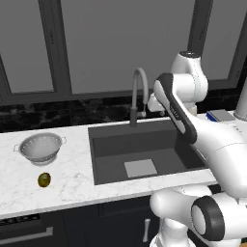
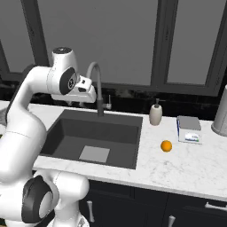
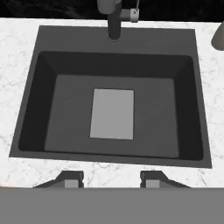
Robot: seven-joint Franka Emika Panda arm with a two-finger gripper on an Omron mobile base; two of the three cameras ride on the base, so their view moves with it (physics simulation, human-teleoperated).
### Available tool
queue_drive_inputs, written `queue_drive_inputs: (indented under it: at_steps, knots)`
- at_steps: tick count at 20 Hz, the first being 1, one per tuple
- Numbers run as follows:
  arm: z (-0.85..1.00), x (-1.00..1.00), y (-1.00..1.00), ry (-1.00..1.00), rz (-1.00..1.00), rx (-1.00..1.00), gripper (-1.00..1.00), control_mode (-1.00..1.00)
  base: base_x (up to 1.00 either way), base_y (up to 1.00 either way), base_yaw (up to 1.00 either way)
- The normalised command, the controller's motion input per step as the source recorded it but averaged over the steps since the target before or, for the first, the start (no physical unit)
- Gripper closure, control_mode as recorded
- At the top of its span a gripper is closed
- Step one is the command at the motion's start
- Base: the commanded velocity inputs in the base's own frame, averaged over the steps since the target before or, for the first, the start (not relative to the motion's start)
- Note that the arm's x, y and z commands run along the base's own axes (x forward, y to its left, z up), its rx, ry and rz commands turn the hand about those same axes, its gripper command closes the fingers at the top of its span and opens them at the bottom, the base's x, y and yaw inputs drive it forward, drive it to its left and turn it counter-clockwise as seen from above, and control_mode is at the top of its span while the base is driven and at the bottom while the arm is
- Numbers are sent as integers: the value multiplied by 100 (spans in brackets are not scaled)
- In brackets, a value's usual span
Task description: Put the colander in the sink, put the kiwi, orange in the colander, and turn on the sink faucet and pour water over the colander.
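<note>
The white arm is reared up over the sink (image 3: 113, 65), and its hand (image 3: 111, 179) hangs above the near rim of the basin, looking straight down; the two dark fingertips (image 3: 70, 178) stand apart with only marble between them, so the hand is released and grips nothing. From the hand view the dark grey basin shows its pale square drain plate (image 3: 112, 113) at the bottom, and the base of the sink faucet (image 3: 114, 22) stands at the far rim. The left base view gives what lies to the left of the sink: the colander (image 1: 40, 146) sits upright on the white marble table (image 1: 72, 178), well apart from the basin, and the kiwi (image 1: 44, 180) lies just in front of it, near but not touching. The right base view gives the other side: the orange (image 2: 166, 146) rests on the table to the right of the sink, near a beige soap dispenser (image 2: 155, 114) by the back wall and a small blue-and-white box (image 2: 189, 129). In both base views the faucet's arched spout curves high over the back of the basin, close beside the arm's wrist.
</note>
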Motion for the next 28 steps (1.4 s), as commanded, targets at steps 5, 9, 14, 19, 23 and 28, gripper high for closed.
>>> queue_drive_inputs:
  at_steps: [5, 9, 14, 19, 23, 28]
  knots:
    - [-8, -20, 18, -14, 0, 0, -100, -100, 0, 0, 0]
    - [-41, -28, 50, -6, -5, 0, -100, -100, 0, 0, 0]
    - [-38, -19, 55, 2, -7, 4, -100, -100, 0, 0, 0]
    - [-22, -6, 52, 17, -7, 13, -100, -100, 0, 0, 0]
    - [-21, 0, 80, 15, -15, 5, -100, -100, 0, 0, 0]
    - [-23, 3, 60, 17, -13, 0, -100, -100, 0, 0, 0]
